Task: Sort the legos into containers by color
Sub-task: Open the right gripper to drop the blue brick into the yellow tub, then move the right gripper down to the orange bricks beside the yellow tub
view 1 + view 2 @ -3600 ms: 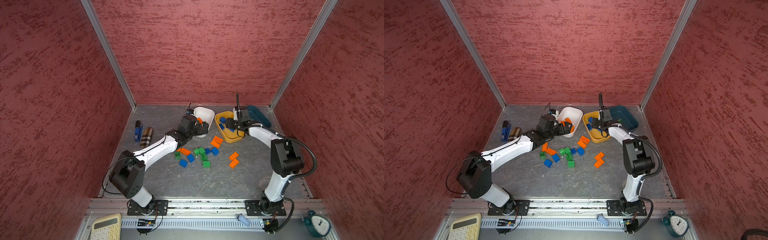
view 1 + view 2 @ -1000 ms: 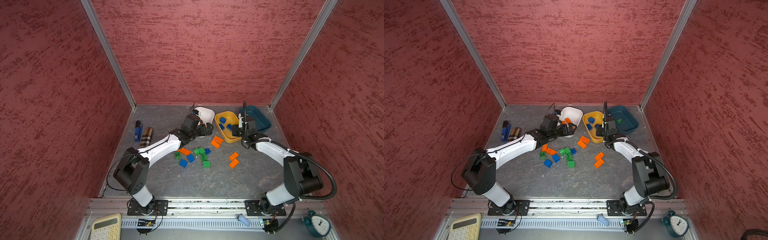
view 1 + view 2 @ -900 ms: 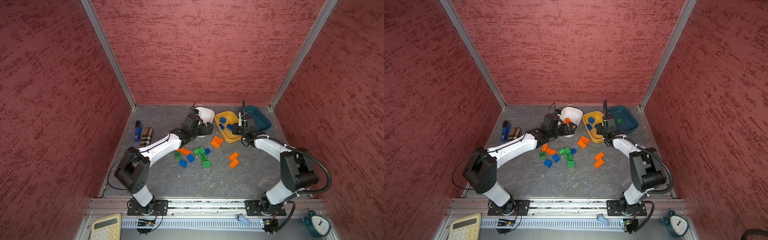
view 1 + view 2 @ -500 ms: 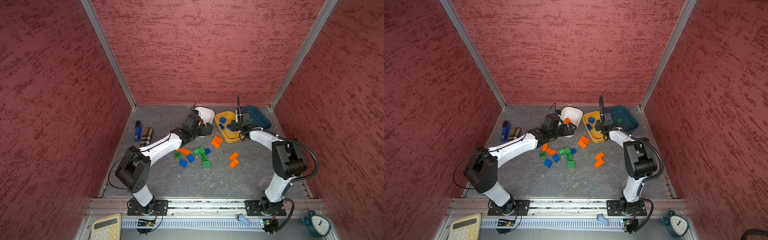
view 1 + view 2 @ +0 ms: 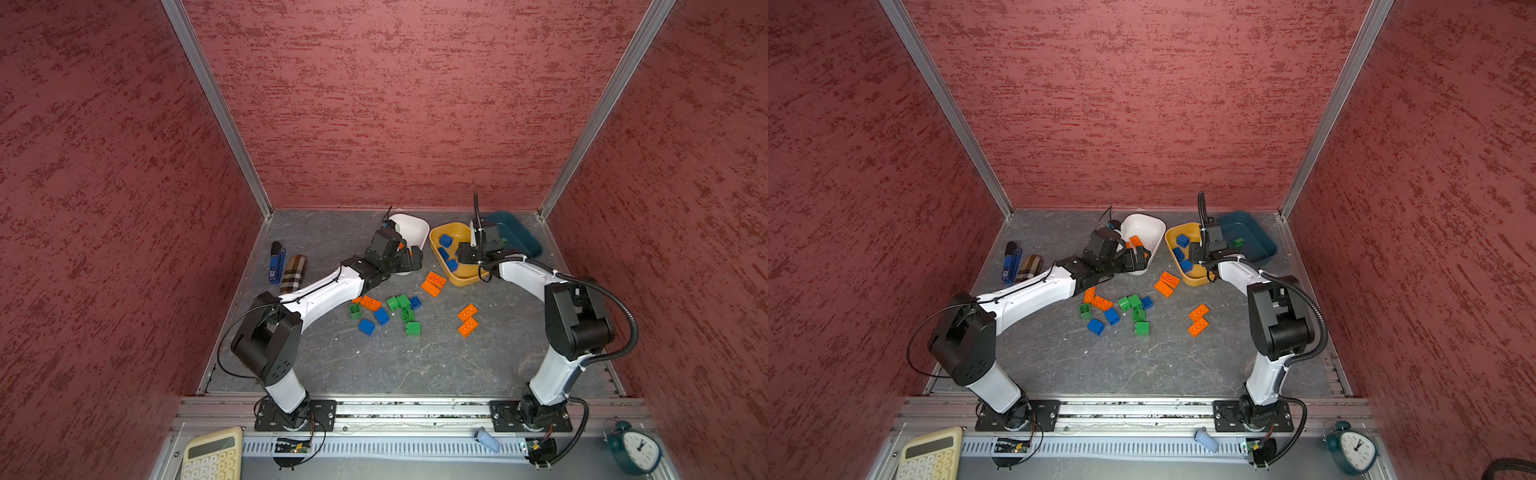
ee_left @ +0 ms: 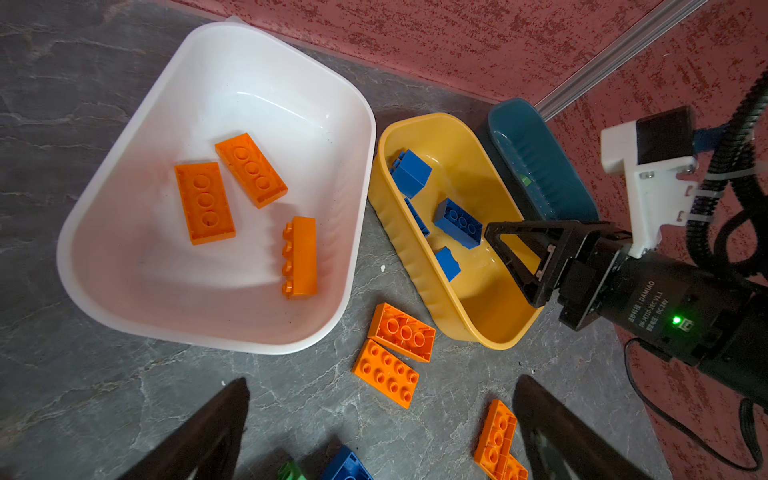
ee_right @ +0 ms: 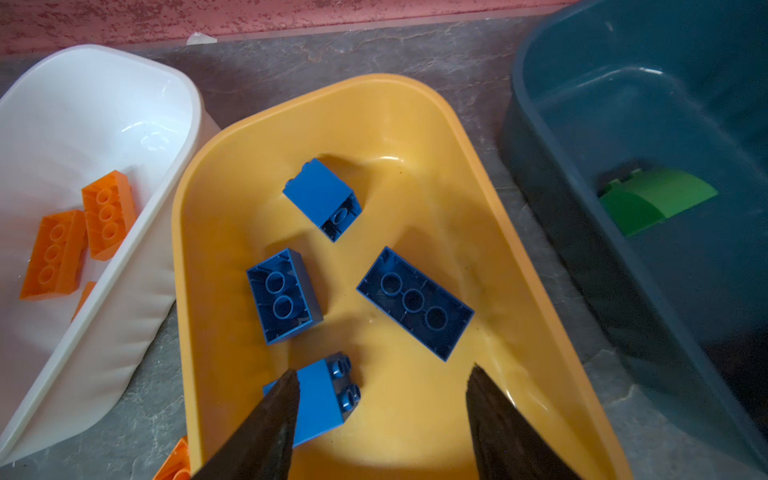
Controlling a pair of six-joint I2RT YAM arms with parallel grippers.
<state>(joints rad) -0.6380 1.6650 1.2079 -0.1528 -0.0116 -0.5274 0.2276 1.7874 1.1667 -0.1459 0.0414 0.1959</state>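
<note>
Clearing the mustard yellow plastic tub (image 7: 415, 124): raise half-open, empty right gripper (image 7: 382, 370) straight up, avoiding blue studded brick (image 7: 322, 399) beside one finger.

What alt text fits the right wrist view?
Right gripper, jaws apart, hangs over the yellow tub, which holds four blue bricks. Beside it: a white tub with orange bricks, a teal tub with one green brick.

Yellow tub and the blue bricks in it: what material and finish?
Yellow tub: likely moulded plastic, glossy; bright highlights on its smooth curved floor. Blue bricks: likely hard injection-moulded plastic, smooth slight sheen; crisp studs, hollow tubed undersides.
</note>
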